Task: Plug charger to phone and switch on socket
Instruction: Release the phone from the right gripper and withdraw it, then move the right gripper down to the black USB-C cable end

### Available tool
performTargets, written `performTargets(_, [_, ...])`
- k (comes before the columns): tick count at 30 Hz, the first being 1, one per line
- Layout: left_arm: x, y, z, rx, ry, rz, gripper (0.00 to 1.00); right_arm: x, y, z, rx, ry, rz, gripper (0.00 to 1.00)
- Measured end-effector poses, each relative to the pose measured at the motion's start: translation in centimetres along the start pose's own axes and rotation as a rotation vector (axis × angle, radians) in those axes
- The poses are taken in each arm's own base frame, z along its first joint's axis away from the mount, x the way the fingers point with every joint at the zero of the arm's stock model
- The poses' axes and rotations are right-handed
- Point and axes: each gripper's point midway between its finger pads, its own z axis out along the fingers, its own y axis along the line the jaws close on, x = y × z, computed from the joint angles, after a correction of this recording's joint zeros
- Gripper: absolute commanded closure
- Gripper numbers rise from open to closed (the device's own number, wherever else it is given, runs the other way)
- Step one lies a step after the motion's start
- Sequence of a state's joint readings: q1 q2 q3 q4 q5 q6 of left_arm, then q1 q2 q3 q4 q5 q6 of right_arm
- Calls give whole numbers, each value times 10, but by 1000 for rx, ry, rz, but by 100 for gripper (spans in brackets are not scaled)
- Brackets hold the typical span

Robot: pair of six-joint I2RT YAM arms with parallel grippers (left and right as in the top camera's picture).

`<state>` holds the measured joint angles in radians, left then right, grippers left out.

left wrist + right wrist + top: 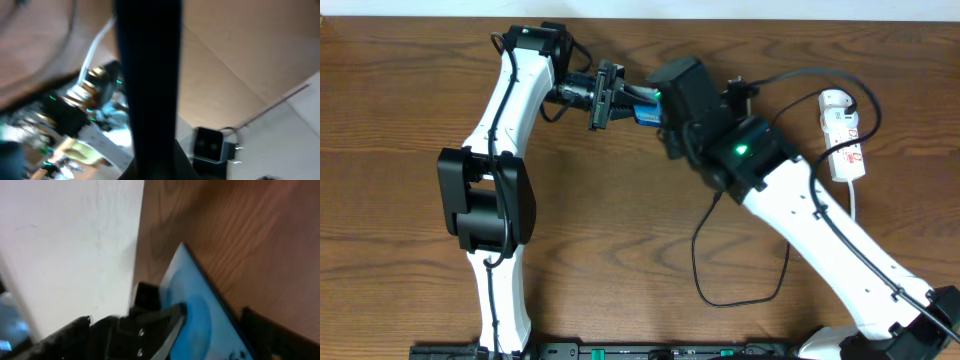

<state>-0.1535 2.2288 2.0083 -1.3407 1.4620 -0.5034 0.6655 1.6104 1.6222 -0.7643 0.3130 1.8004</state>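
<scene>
Item: phone (645, 113), seemingly raised off the tabletop (620, 250), edge-on between the 2 arms. Left gripper (604, 96) reads as clamped on the end nearest it, though the left wrist view is blurred. Right gripper (658, 112): 1 finger (167, 322) lies against the blue screen; clamped or parted cannot be told, and the plug tip is unseen. Charger (695, 255): slack loop on the table, nearer the arm bases than the right gripper. Socket (842, 135): to the right of that gripper, untouched. Step judged: handing the phone from the right gripper to the left. Method: left holds rigid; right opens, lets go of the phone and backs away, with the cable slack.
</scene>
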Motion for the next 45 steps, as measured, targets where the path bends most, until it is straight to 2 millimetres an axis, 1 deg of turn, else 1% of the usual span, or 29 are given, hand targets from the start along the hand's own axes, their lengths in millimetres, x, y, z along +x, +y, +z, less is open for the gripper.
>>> performTargets(1, [-5, 1, 0, -14, -15, 32, 93, -7, -1, -1, 11, -4, -30, 1])
performTargets(2, [-11, 4, 0, -40, -39, 64, 93, -20, -1, -3, 19, -16, -72, 1])
performTargets(3, [-15, 6, 0, -56, -54, 86, 93, -28, 0, -6, 17, -22, -90, 1])
performTargets(5, [-24, 9, -1, -93, -91, 146, 93, -52, 3, -17, 17, -42, -158, 1])
performTargets(6, [-28, 12, -2, -111, -106, 166, 93, -68, 4, -25, 17, -59, -203, 1])
performTargets(7, [-30, 14, -2, -126, -117, 178, 93, -74, 4, -28, 17, -65, -219, 1])
performTargets(8, [-33, 17, -3, -149, -132, 195, 93, -95, 1, -41, 37, -79, -302, 1])
performTargets(9, [-36, 20, -4, -169, -144, 204, 93, -101, -2, -46, 51, -82, -334, 1])
performTargets(10, [-40, 25, -5, -201, -164, 217, 93, -108, -9, -50, 78, -73, -380, 1])
performTargets(12, [-47, 33, -9, -255, -197, 236, 93, -119, -28, -55, 162, -43, -473, 1])
performTargets(16, [-58, 46, -15, -352, -250, 280, 93, -132, -69, -52, 336, 35, -643, 1])
performTargets(19, [-65, 53, -21, -411, -283, 300, 93, -134, -94, -43, 430, 92, -727, 1])
performTargets(23, [-72, 62, -27, -475, -320, 308, 93, -127, -130, -20, 506, 171, -789, 1])
performTargets(24, [-73, 63, -28, -489, -326, 312, 93, -124, -140, -13, 522, 192, -799, 3])
performTargets(26, [-75, 66, -30, -509, -336, 317, 93, -117, -158, 1, 533, 239, -821, 14])
performTargets(28, [-76, 67, -32, -520, -341, 319, 93, -107, -173, 16, 515, 298, -844, 32])
performTargets(29, [-77, 68, -32, -525, -343, 319, 92, -102, -178, 22, 497, 323, -850, 34])
performTargets(31, [-77, 68, -31, -531, -344, 321, 93, -93, -192, 31, 480, 371, -843, 34])
performTargets(36, [-77, 69, -30, -540, -344, 323, 93, -80, -221, 49, 463, 434, -809, 43])
performTargets(39, [-77, 70, -28, -552, -345, 325, 93, -76, -239, 59, 481, 455, -770, 45])
performTargets(42, [-77, 71, -27, -559, -345, 327, 93, -72, -248, 69, 488, 470, -741, 51])
performTargets(45, [-77, 72, -27, -563, -345, 328, 93, -70, -252, 77, 490, 476, -716, 51])
